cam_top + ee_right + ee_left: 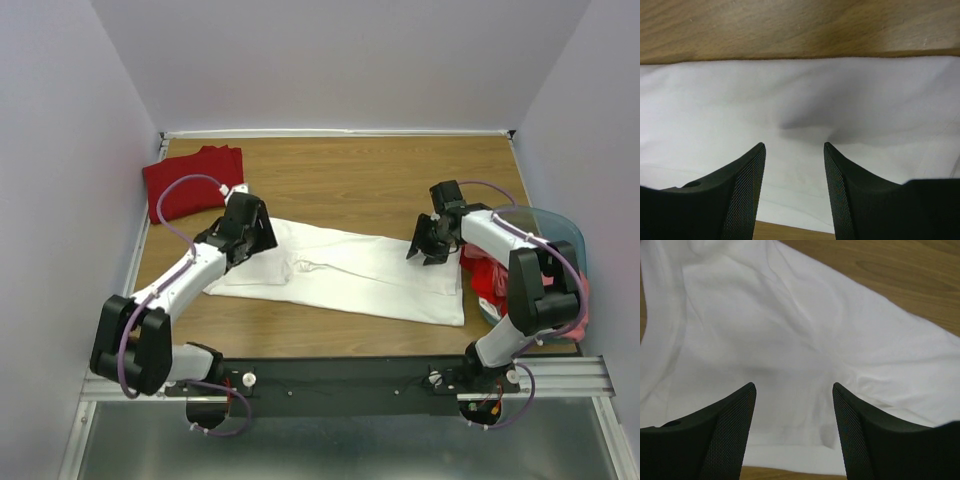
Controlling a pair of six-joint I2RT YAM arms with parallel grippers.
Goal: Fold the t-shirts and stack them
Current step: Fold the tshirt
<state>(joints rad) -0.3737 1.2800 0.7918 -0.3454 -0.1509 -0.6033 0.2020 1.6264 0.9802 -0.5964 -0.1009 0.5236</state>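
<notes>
A large white t-shirt lies spread across the middle of the table, folded into a long band. My left gripper hovers over its left end, jaws open, nothing between them; in the left wrist view only white t-shirt lies below the open left gripper. My right gripper hangs over the shirt's right far corner, also open and empty. The right wrist view shows the right gripper above the white cloth near its edge. A folded dark red t-shirt rests at the back left.
A teal plastic bin stands at the right edge, holding red and pink shirts. Bare wooden table stretches behind the white shirt. White walls close in the sides and the back.
</notes>
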